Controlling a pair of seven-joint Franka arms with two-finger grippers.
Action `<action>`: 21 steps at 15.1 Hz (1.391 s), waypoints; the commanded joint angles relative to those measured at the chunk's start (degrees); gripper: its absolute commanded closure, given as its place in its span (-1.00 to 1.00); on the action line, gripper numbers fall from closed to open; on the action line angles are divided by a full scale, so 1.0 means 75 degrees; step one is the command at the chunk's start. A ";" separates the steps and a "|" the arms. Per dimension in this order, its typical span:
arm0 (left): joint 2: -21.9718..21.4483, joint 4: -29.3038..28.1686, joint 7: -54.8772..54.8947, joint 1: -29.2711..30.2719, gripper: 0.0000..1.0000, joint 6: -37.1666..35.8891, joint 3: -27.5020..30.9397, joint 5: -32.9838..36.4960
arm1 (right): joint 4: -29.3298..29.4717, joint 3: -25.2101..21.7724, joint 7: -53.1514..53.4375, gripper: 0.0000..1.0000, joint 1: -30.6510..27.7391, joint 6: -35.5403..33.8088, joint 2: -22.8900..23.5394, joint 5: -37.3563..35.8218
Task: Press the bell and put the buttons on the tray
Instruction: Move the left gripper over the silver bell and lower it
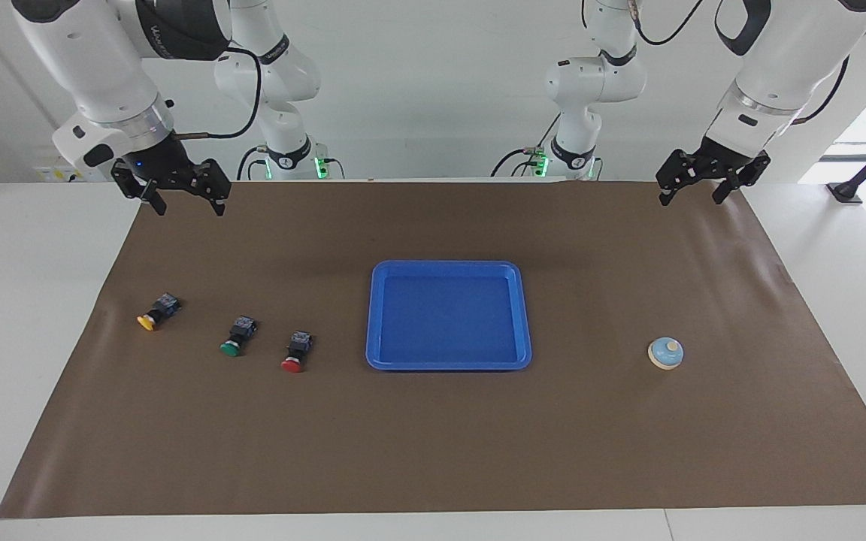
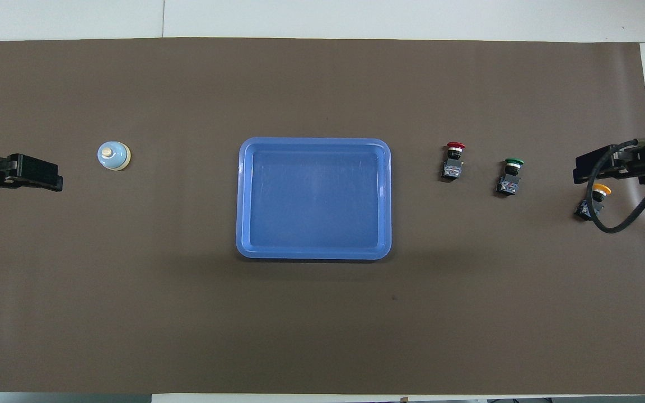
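Since the three buttons look like small hard plastic switches, I'd judge them light and rigid, not fragile, with glossy round caps that could slip; the boxy black body is the sensible place to pinch, across its flat sides, not the cap. All three lie on their sides on the brown mat [image 1: 433,451], strung out from the blue tray [image 1: 373,315] toward the right arm's end of the table: the red button [image 1: 296,353] closest to the tray, the green button [image 1: 238,336] next, the yellow button [image 1: 158,312] furthest out, none touching another. The tray sits mid-table with nothing in it; its raised rim should keep a dropped switch from rolling off. The bell [image 1: 665,353] stands upright well away from the tray toward the left arm's end; it needs no grasp, just a straight push down on its cream knob, and being light it might skid if struck off-centre. The right gripper [image 1: 183,194] hangs with jaws apart, holding nothing, high over the right arm's end of the mat, close by the yellow button. The left gripper [image 1: 707,182] likewise hangs agape and unladen over the left arm's end of the mat, on the bell's side of the tray.
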 commanded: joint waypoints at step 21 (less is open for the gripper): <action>0.2438 0.0080 0.0026 0.0350 1.00 0.2647 0.0127 0.0045 | -0.0084 0.0070 0.0107 -1.00 -0.0092 -0.0073 -0.0117 -0.0056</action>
